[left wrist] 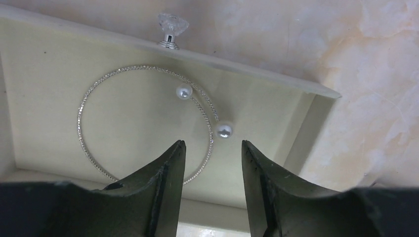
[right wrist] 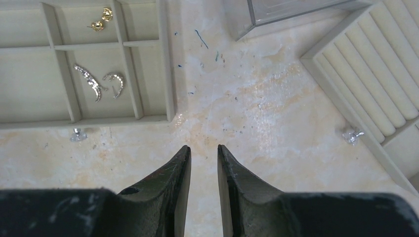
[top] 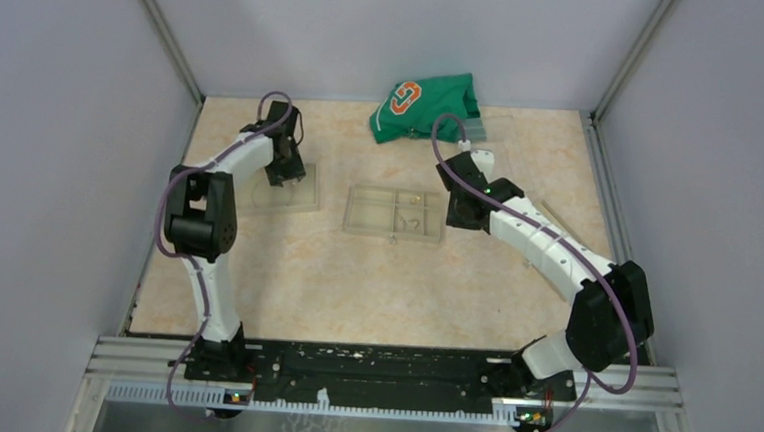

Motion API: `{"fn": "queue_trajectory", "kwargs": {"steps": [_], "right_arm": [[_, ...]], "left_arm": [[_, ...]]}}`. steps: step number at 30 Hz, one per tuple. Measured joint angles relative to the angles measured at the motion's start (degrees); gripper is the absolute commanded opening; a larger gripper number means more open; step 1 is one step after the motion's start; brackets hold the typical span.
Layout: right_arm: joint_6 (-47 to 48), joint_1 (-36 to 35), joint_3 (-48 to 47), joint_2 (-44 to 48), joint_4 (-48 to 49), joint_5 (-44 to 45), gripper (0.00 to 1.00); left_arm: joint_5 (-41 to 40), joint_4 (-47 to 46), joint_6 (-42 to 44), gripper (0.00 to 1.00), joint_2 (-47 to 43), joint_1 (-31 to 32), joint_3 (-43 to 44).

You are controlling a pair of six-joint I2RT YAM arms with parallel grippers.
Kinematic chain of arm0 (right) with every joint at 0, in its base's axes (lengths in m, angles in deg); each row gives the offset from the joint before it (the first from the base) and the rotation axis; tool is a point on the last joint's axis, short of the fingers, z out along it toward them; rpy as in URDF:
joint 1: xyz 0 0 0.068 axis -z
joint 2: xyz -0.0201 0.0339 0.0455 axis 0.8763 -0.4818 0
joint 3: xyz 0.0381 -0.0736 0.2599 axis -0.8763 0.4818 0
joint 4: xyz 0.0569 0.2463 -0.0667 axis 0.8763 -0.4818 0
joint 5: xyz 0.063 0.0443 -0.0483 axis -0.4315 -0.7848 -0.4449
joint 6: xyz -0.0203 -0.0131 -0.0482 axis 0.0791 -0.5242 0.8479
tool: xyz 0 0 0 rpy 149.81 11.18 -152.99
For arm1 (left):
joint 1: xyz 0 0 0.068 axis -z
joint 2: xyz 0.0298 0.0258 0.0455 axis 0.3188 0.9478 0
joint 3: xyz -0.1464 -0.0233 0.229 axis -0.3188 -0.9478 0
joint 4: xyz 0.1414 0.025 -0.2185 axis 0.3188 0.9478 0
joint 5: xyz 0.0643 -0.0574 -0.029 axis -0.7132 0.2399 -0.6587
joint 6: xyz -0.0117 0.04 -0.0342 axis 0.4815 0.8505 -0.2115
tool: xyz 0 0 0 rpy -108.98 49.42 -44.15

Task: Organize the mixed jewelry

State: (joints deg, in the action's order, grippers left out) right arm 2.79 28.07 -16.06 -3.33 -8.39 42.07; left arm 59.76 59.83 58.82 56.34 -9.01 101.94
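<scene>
A thin silvery bangle [left wrist: 81, 106] with two pearl ends [left wrist: 224, 131] lies flat in a shallow pale tray [left wrist: 44, 59]. My left gripper [left wrist: 213, 143] hangs open just above the bangle's near right side and holds nothing. In the top view this gripper [top: 285, 175] is over the tray [top: 304, 199] at the left. Two silver earrings [right wrist: 91, 81] and two gold studs [right wrist: 99, 22] lie in separate compartments of the divided box [right wrist: 168, 59]. My right gripper [right wrist: 203, 146] is narrowly open over bare table right of that box [top: 368, 220].
The green cloth [top: 425, 103] lies at the back. A ring-roll tray [right wrist: 375, 74] with a crystal knob [right wrist: 353, 134] sits right of my right gripper, and a clear box [right wrist: 276, 15] lies beyond. Crystal knobs also stick out from the left tray [left wrist: 173, 24] and divided box [right wrist: 78, 134].
</scene>
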Motion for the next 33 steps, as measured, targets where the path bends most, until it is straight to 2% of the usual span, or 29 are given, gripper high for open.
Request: {"fn": "queue_trajectory", "kwargs": {"steps": [5, 16, 19, 23, 27, 29, 33], "right_arm": [[0.0, 0.3, -0.1, 0.0, -0.1, 0.0, 0.28], [-0.9, 5.2, -4.0, 2.6, 0.1, -3.8, 0.34], [-1.1, 8.3, -4.0, 4.3, 0.2, -7.0, 0.36], [-1.0, 16.0, -4.0, 6.8, 0.4, -11.3, 0.39], [0.0, 23.6, -4.0, 7.7, 0.3, -14.0, 0.46], [1.2, 26.8, -4.1, 7.7, 0.1, -14.8, 0.58], [4.1, 32.5, -6.7, 4.8, -0.3, -17.8, 0.71]], "left_arm": [[1.2, 1.4, -0.1, 0.59, -3.1, 0.3, -1.0], [4.6, 2.3, 0.4, 0.69, -29.3, 4.3, -10.9], [4.5, 2.6, 0.5, 0.69, -33.7, 4.2, -16.0], [4.4, 4.4, 0.4, 0.70, -36.4, 4.1, -21.5], [6.2, 5.7, -0.1, 0.72, -37.6, 4.2, -24.2], [7.4, 5.7, -0.3, 0.73, -38.4, 4.5, -25.3], [9.0, 5.7, -0.6, 0.74, -39.6, 7.1, -25.7]]}}
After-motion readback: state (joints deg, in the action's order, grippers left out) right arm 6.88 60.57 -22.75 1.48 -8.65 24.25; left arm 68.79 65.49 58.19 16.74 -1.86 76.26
